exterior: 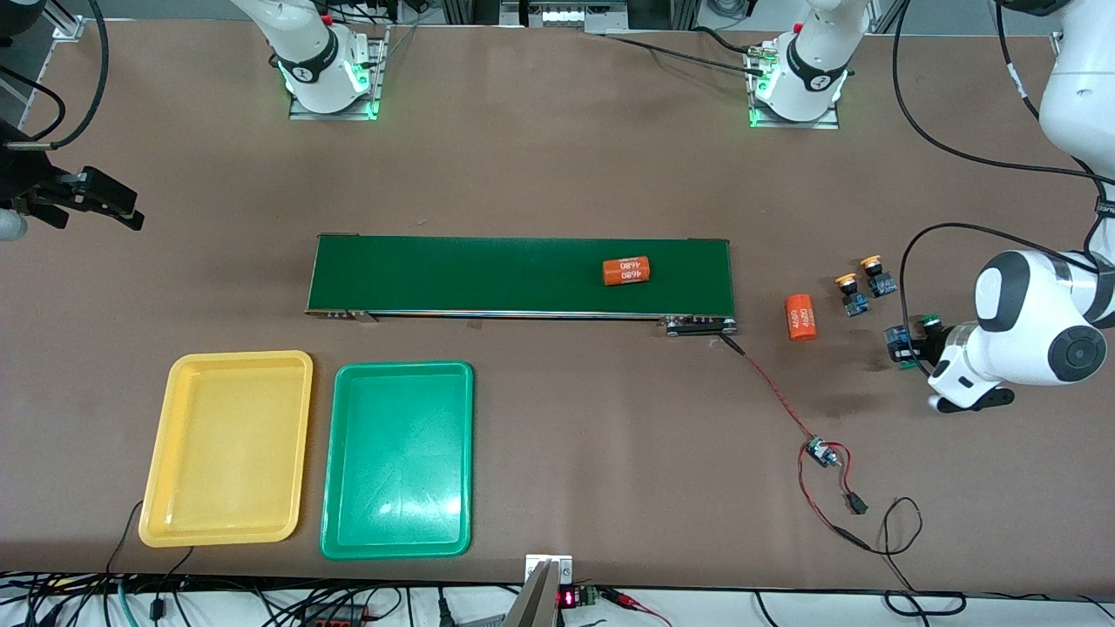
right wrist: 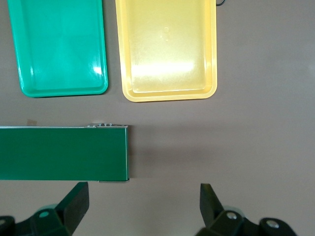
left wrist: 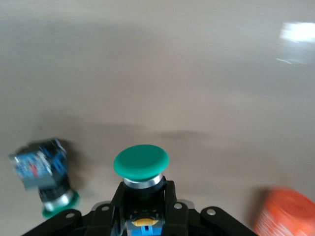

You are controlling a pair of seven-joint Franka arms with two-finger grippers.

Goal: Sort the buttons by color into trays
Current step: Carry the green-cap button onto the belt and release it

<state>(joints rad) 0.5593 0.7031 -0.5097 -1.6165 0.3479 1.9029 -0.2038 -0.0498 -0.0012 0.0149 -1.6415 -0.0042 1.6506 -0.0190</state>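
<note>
The left tool (left wrist: 142, 216) pinches a green-capped button (left wrist: 141, 164) at the left arm's end of the bench (exterior: 557, 174); the other green-capped button (left wrist: 44, 179) lies on its side just beside it. Two yellow-capped buttons (exterior: 862, 283) lie on their sides near an orange cylinder (exterior: 800, 317) printed "4680"; another "4680" cylinder (exterior: 627, 271) lies on the green conveyor belt (exterior: 488, 274). The right tool (right wrist: 142, 209) hangs spread beyond the belt's end, waiting. The yellow tray (exterior: 228, 448) and green tray (exterior: 397, 460) sit near the bench's front edge.
</note>
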